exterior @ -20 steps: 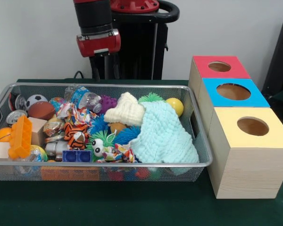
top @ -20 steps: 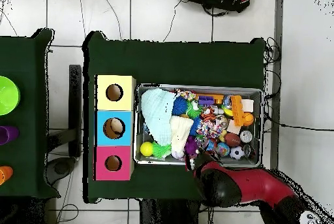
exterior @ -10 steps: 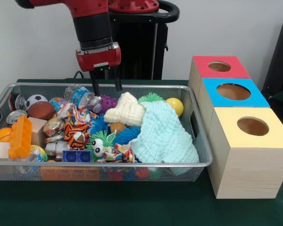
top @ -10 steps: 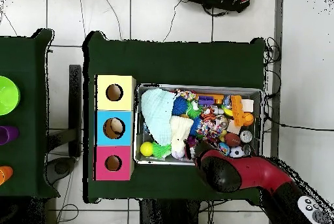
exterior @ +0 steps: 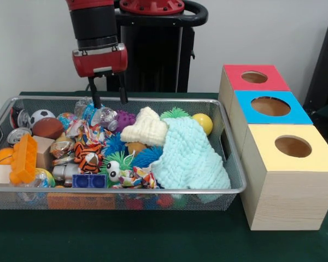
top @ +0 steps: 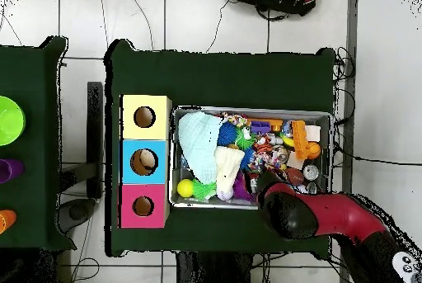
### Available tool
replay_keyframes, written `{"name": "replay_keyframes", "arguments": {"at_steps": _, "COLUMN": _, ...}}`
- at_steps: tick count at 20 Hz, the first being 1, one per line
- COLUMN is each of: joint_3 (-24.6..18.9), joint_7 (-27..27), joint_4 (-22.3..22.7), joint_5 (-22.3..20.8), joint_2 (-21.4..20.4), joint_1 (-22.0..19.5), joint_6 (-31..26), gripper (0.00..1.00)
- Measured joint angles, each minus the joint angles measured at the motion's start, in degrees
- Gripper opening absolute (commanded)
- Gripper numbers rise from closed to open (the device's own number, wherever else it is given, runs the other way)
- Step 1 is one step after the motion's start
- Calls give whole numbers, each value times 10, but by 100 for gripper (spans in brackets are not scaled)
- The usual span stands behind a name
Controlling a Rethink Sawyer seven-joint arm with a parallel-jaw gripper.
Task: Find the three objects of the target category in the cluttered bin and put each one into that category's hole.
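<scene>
The wire-mesh bin (exterior: pixel 126 190) is full of mixed toys. One clear wrinkled bottle with a blue label (exterior: pixel 94 113) lies at the bin's far side, left of a purple spiky ball. My gripper (exterior: pixel 110 102) hangs just above and slightly right of this bottle, open and empty, one finger over the bottle. Other bottles are hidden in the clutter. The blue-topped box's hole (exterior: pixel 270 106) is the middle one of three boxes right of the bin. In the overhead view my arm (top: pixel 288 214) covers the bin's lower edge (top: pixel 214 205) and hides the gripper; the blue box's hole (top: pixel 143 162) also shows.
A red-topped box (exterior: pixel 255 77) and a yellow-topped box (exterior: pixel 293 146) flank the blue one. A mint knitted cloth (exterior: pixel 188 155), a cream cloth (exterior: pixel 146 127), a yellow ball (exterior: pixel 203 123), cans (exterior: pixel 17 135), an orange toy (exterior: pixel 24 158) and balls fill the bin.
My gripper came from above the bin's far rim, then shifted left in the front view, now over the clear bottle. Nothing in the bin has moved.
</scene>
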State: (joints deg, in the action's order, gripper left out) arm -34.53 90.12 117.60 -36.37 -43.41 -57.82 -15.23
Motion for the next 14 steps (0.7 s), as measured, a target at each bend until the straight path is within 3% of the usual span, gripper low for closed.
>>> {"name": "replay_keyframes", "arguments": {"at_steps": 7, "joint_3": -20, "joint_7": 0, "joint_4": -19, "joint_5": 1, "joint_2": -4, "joint_1": -24, "joint_6": -26, "gripper": 100}}
{"name": "replay_keyframes", "arguments": {"at_steps": 14, "joint_3": -43, "joint_7": -3, "joint_4": -61, "joint_5": -35, "joint_2": 41, "joint_1": -57, "joint_6": -26, "gripper": 100}}
